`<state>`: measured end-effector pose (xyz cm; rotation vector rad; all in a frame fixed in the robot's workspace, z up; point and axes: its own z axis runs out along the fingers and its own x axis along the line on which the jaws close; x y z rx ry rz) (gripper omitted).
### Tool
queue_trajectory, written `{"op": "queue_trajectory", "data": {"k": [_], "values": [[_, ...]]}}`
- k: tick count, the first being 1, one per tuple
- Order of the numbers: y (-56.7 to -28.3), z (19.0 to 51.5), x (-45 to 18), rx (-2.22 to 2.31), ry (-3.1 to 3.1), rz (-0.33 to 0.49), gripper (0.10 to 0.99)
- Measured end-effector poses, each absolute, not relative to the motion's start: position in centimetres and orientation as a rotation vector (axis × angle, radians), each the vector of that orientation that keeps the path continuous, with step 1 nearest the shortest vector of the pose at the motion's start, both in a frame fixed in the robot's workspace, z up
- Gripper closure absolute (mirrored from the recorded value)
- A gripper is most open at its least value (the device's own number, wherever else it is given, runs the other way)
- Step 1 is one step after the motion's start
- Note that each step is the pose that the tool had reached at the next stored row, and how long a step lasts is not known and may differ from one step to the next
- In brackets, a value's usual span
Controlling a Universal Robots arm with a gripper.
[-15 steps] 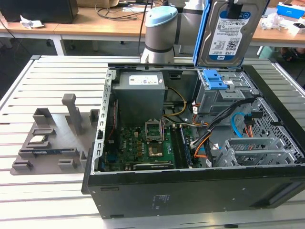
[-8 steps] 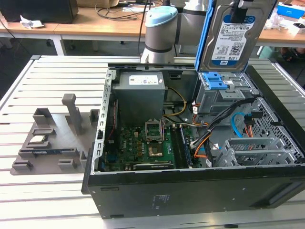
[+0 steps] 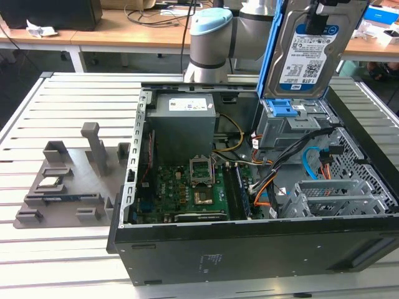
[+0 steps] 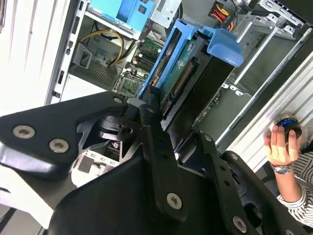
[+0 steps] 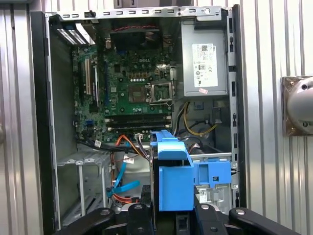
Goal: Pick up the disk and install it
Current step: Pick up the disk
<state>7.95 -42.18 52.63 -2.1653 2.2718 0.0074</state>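
Note:
The disk (image 3: 308, 56), a silver-grey drive with a white-and-blue label in a bright blue frame, hangs upright over the open computer case. Its lower edge sits just above the blue-topped grey drive cage (image 3: 290, 121). My gripper (image 3: 322, 12) is shut on the disk's upper end. The second wrist view shows the black fingers (image 4: 152, 100) clamping the disk (image 4: 181, 73) edge-on. In the first wrist view the disk's blue frame (image 5: 171, 181) lies between the finger bases, beside the cage (image 5: 215, 174), and my gripper (image 5: 171, 218) is closed around it.
The black case (image 3: 249, 249) lies open, with the motherboard (image 3: 187, 187), power supply (image 3: 184, 118) and loose cables (image 3: 312, 162) inside. A grey fixture (image 3: 68, 187) carrying a small chip (image 3: 50, 182) sits at the exterior view's left. A person's hand (image 4: 281, 144) rests outside the case.

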Motion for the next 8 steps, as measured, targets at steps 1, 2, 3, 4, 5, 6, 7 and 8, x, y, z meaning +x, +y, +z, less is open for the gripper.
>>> {"op": "queue_trajectory", "data": {"k": [1,2,3,4,5,6,7,8], "values": [[-42.4,52.6,7.9,-2.165,2.272,0.007,0.725],[-42.5,52.6,8.0,-2.165,2.272,0.007,0.725],[-42.7,52.6,7.9,-2.165,2.272,0.007,0.725],[-42.9,52.6,7.9,-2.165,2.272,0.007,0.725],[-43.1,52.6,7.9,-2.165,2.272,0.007,0.725],[-43.3,52.6,7.9,-2.165,2.272,0.007,0.725],[-43.6,52.6,7.9,-2.165,2.272,0.007,0.725],[-43.7,52.6,8.0,-2.165,2.272,0.007,0.725]]}}
